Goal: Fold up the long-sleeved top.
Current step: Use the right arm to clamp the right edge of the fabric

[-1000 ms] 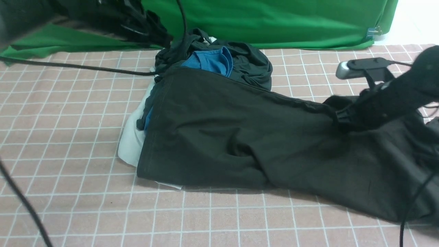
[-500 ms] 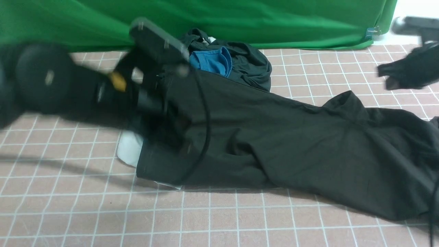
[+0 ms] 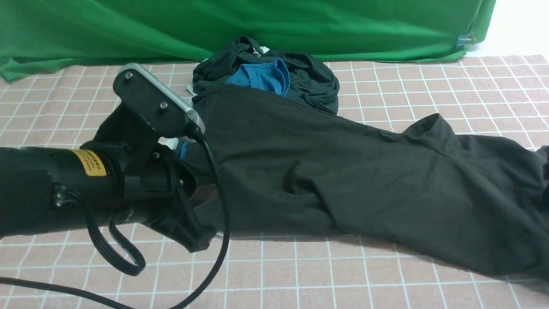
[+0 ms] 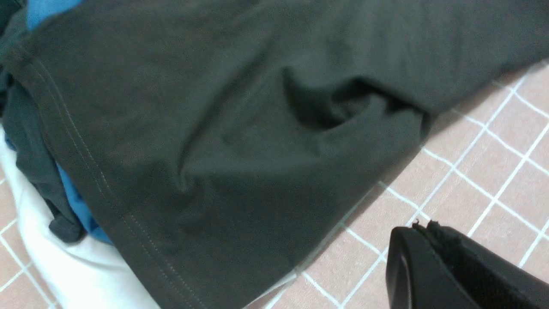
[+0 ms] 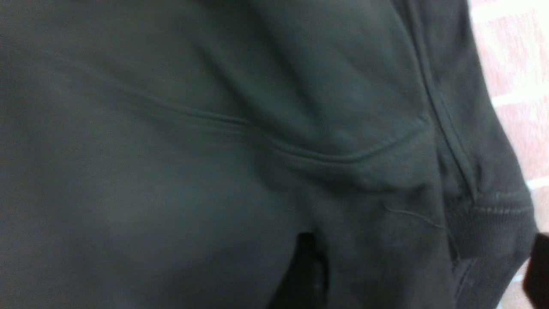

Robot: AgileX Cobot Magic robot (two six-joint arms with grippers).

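Nearest, the left gripper [image 4: 418, 231] is found clenched with nothing between its jaws, held just off the near hem corner of the long-sleeved top [image 3: 343, 180]. The top is spread unfolded and rumpled across the checked tablecloth [image 3: 300, 274], its hem end resting on a heap of other clothes and its other end running out of the front view on the robot's right.

Risks are noted as follows:
- A pinch at the hem could take in the white cloth [image 3: 171, 141] lying directly beneath it — both layers would then be lifted together.
- The blue T-shirt [image 3: 261, 77] and the smaller dark garment [image 3: 317, 81] could be dragged along, since the top lies over them.
- The left wrist cable [image 3: 218, 240], hanging in a loop from the gripper's camera, could be snagged.
- A deep crease at mid-body could be folded in.

The right gripper [image 5: 420, 274] is seen only in its wrist view, jaws spread wide over a ribbed cuff, nothing grasped.

Count: one top, one white cloth, one blue T-shirt, one smaller dark garment, two grippers, one green backdrop [image 3: 343, 25] at the far edge.
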